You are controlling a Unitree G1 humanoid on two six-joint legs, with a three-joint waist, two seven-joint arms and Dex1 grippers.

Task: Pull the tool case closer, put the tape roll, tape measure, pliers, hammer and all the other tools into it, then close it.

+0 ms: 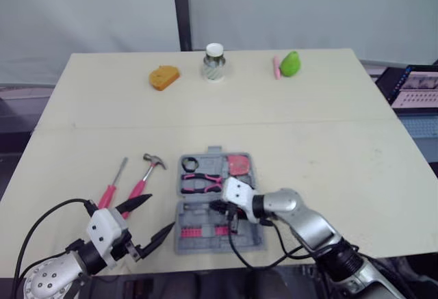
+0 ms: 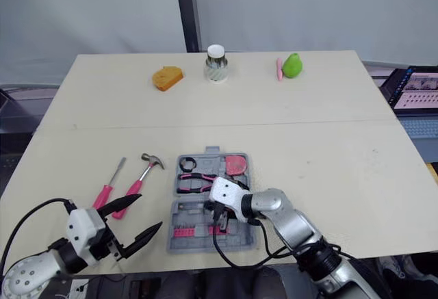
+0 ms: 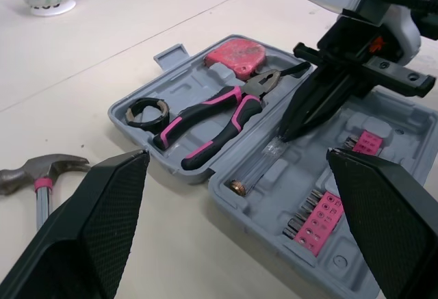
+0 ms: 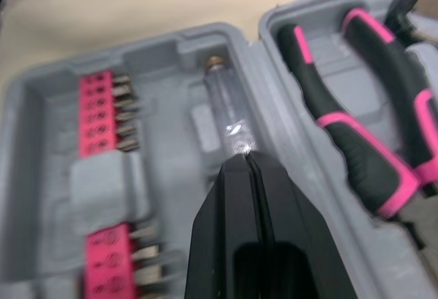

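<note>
Your right fingers [image 3: 318,97] are clenched, tips touching the clear-handled driver [image 3: 263,163] in the open tool case [image 3: 404,124]; your left fingers [image 3: 109,224] are released.

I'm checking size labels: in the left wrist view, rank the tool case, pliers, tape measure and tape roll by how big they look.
1. tool case
2. pliers
3. tape measure
4. tape roll
</note>
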